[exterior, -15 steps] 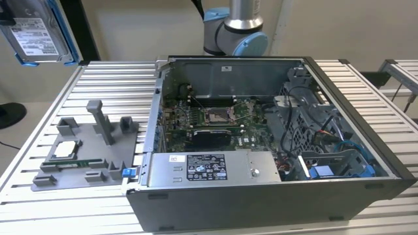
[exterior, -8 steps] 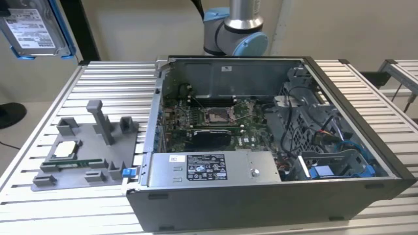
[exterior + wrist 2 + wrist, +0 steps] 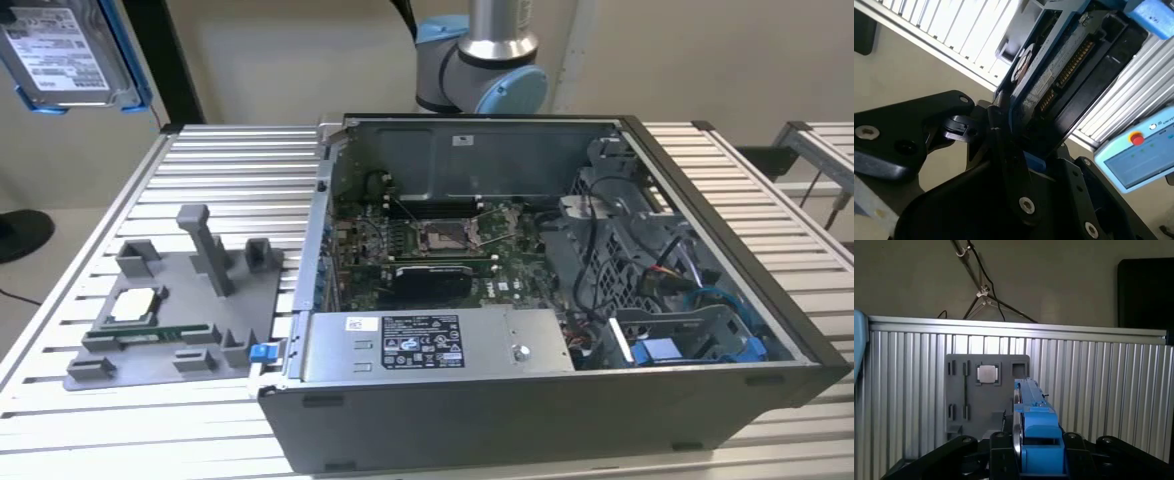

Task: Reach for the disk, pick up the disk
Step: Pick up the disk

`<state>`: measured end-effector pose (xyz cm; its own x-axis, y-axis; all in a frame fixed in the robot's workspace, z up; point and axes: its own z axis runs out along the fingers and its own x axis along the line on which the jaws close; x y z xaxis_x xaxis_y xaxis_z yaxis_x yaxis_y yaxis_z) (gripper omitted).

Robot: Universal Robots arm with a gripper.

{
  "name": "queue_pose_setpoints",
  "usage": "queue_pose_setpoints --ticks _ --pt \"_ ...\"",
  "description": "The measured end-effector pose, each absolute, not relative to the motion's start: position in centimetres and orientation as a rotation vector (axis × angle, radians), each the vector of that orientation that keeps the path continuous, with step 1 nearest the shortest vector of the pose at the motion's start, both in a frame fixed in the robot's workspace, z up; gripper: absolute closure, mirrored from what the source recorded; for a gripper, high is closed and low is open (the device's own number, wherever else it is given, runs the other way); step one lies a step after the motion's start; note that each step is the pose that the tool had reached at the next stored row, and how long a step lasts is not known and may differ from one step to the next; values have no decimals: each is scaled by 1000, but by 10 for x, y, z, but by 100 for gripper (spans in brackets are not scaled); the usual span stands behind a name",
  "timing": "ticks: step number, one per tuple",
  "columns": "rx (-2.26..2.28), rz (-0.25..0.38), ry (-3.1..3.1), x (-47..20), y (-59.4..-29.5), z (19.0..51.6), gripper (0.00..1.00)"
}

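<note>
We see the disk [image 3: 64,50] held up in the air at the exterior view's upper left, white label facing the camera, blue rails along both edges, well apart from the slatted metal table [image 3: 200,170]. In the first wrist view the gripper [image 3: 1035,450] has its black fingers [image 3: 1000,442] drawn narrow and clamped on the disk, which stands edge-on between them. In the second wrist view the disk's circuit-board side shows beside one finger. On the table sits an open computer case [image 3: 747,330], with a grey labelled box [image 3: 427,345] at its near edge. A grey tray [image 3: 174,340] lies just beside the case on the exterior view's left; a small square chip [image 3: 136,305] rests on it.
</note>
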<state>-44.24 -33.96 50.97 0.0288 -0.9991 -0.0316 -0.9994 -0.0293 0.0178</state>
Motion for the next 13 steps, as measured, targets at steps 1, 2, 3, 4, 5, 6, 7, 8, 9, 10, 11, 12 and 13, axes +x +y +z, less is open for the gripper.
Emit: queue_pose_setpoints --ticks 1,2,3,4,5,6,7,8,9,10,11,12,13 --pt "-2247 55 2182 -442 -340 510 100" --pt "-2247 55 2182 -442 -340 511 100" --pt "-2247 55 2182 -442 -340 511 100" --pt "-2247 55 2182 -442 -340 511 100" --pt "-2247 55 2182 -442 -340 512 100" --pt "-2247 55 2182 -442 -340 512 100" --pt "-2247 55 2182 -442 -340 513 100" --pt "-2246 55 2182 -442 -340 513 100" --pt "-2246 55 2182 -442 -340 513 100" --pt "-2246 55 2182 -441 -340 513 100" --pt "-2247 55 2182 -441 -340 513 100" --pt "-2247 55 2182 -440 -340 513 100" --pt "-2246 55 2182 -438 -340 513 100"
